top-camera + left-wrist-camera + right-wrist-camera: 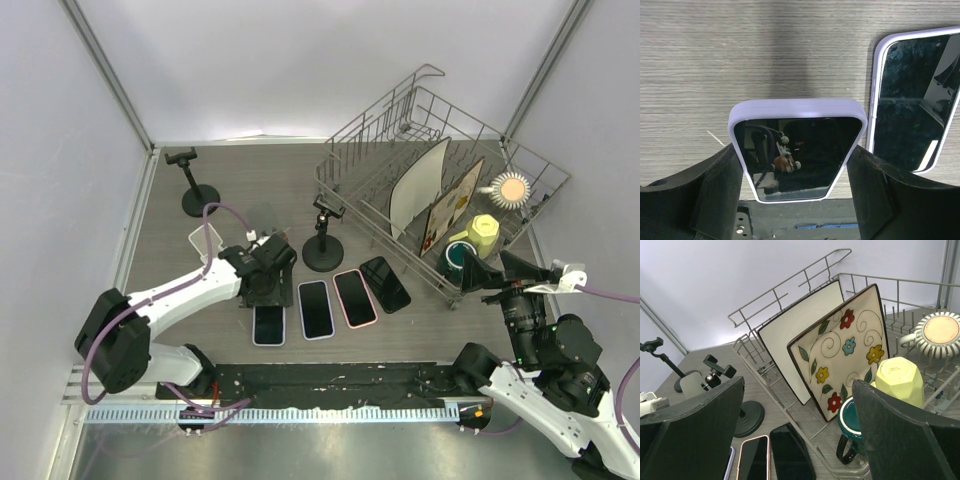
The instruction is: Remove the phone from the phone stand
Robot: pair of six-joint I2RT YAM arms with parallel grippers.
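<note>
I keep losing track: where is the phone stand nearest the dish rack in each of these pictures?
Top external: the phone stand is mid-picture, just left of the dish rack.
Left wrist: not in it.
Right wrist: the phone stand is at lower left, in front of the dish rack.
Shared landmark: the dish rack, seen in the top and right wrist views only.

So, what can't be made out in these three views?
Top view: the left pincer covers the far end of the lavender phone.
Left wrist view: its fingers flank that phone; pressing it or just clear, I cannot tell.
Left wrist view: the right edge cuts off the neighbouring phone.
Right wrist view: the bottom edge cuts off the pink-cased phone and black phone; a finger of the right pincer hides part of the teal mug.
</note>
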